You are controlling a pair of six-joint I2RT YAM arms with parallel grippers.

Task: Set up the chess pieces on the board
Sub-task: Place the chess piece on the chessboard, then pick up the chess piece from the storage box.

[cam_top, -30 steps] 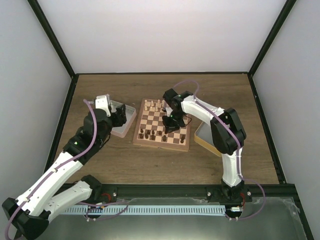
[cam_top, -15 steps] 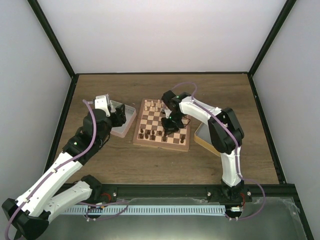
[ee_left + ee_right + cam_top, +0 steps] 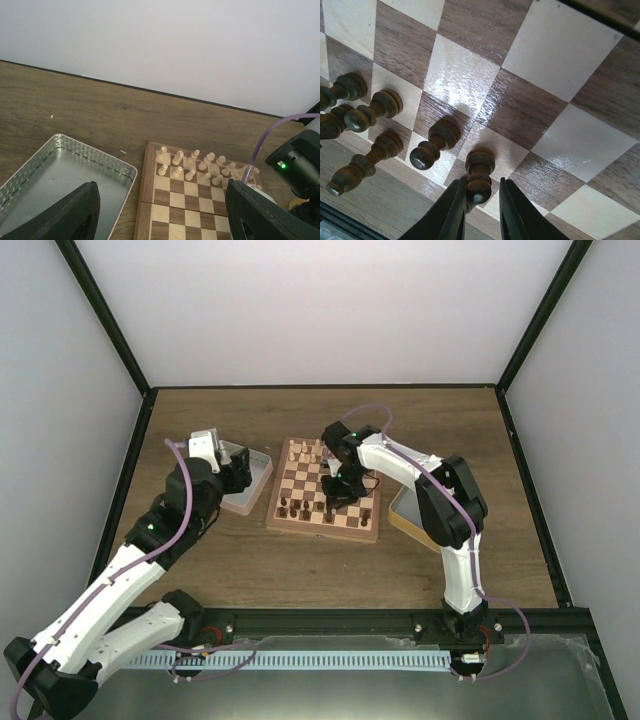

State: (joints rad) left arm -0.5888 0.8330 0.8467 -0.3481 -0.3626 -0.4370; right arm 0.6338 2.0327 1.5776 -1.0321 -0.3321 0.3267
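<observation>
Right jaws straddle a dark pawn [image 3: 479, 186] standing near the board's [image 3: 322, 528] 6 o'clock edge. Left jaws gape wide over a tin [image 3: 60, 170] at its 9 o'clock.

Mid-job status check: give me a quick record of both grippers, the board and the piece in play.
left gripper: open, over a metal tin, holding nothing
right gripper: low over the board, fingers straddling one dark piece; grip unconfirmed
dark piece: upright on a light square near the rim
other dark pieces: standing beside it
cream pieces: on the board's far rows
</observation>
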